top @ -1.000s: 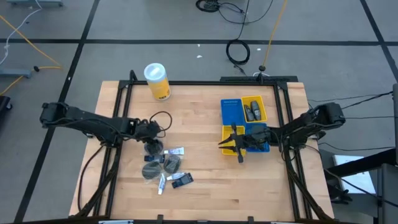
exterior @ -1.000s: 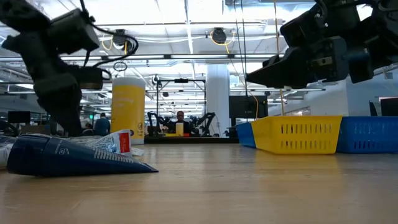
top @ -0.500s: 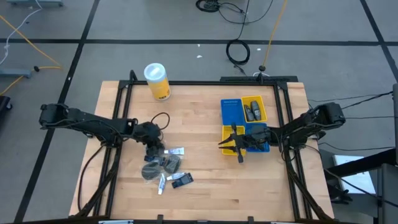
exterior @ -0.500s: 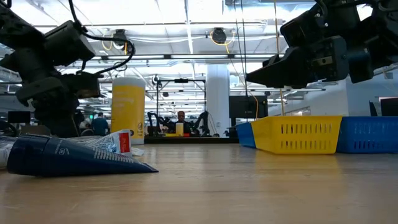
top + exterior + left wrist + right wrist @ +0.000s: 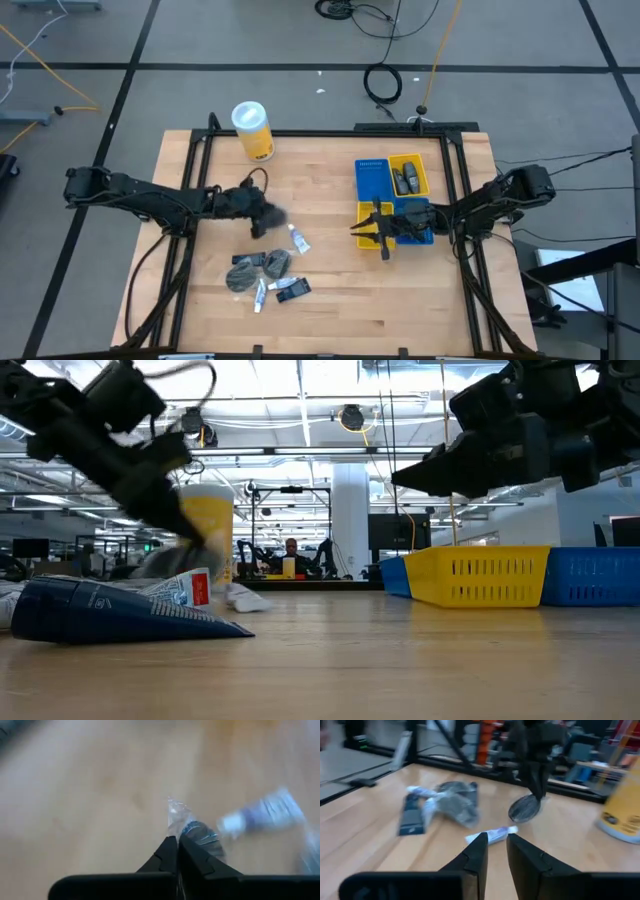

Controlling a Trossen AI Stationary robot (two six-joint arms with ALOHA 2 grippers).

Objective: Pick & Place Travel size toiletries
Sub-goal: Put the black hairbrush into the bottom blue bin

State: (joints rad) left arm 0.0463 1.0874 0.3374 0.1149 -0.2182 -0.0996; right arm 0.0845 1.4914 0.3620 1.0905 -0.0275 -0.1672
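My left gripper (image 5: 262,213) is shut on a grey round pouch (image 5: 524,808) in clear wrapping, above the table's middle left. A thin white tube (image 5: 298,238) lies flat just to the right of it. More travel size toiletries, grey pouches (image 5: 262,268) and a dark packet (image 5: 293,290), lie in a pile nearer the front edge. My right gripper (image 5: 370,231) hovers at the left side of the blue-and-yellow tray (image 5: 372,176), its fingers (image 5: 479,851) a narrow gap apart with nothing between them. My left gripper pinches the pouch's wrapping (image 5: 186,831) at its edge between its two fingertips. The fingers slant down from the table's left side. The pouch hangs below them, tilted and clear of the table.
A tall yellow canister (image 5: 253,130) stands at the far left. Grey items (image 5: 405,181) lie in the tray's far yellow compartment. Bare wood lies between the tube and the tray.
My left gripper has shut on the grey pouch, risen and gone toward the table's right and far edges, tipping as it went. The pouch is lifted clear of the pile. The white tube has slid right and turned about.
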